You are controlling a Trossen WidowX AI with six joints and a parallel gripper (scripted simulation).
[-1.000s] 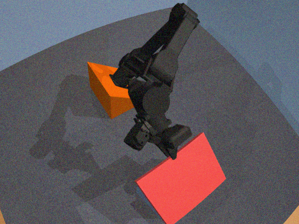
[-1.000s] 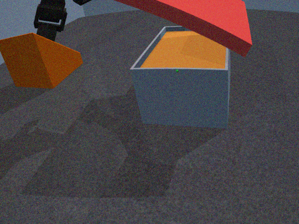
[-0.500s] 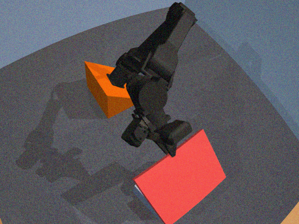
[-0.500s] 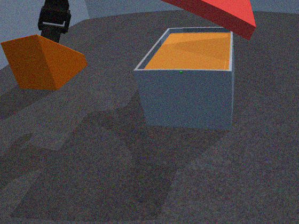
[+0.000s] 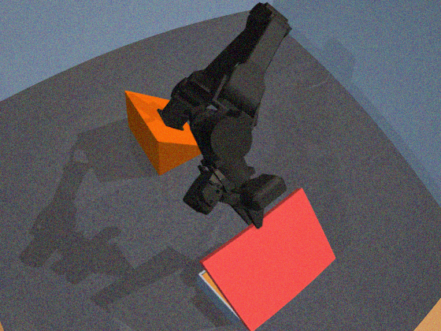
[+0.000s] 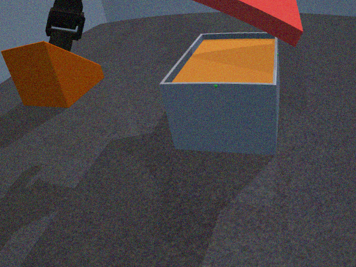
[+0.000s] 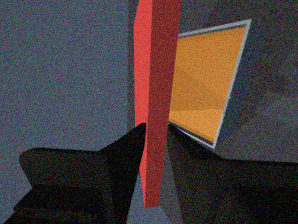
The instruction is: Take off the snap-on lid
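Observation:
The red lid (image 5: 272, 262) (image 6: 281, 14) (image 7: 162, 75) is in the air, tilted, its red outer face upward in the top view. My gripper (image 5: 257, 225) (image 7: 156, 127) is shut on one edge of it, a finger on each face. In the exterior view the gripper is out of frame and the lid slopes down to the right, above the box's far right part. The storage box (image 5: 216, 297) (image 6: 222, 117) (image 7: 242, 75) stands upright and open, blue-grey with a pale rim and an orange inside. In the top view the lid hides most of it.
A large orange block with slanted sides (image 5: 143, 142) (image 6: 54, 76) stands on the dark table (image 5: 130, 221) (image 6: 178, 206), apart from the box. My arm is mounted on it. The table's edge curves behind the arm's base. Shadows of arm and lid fall on the table.

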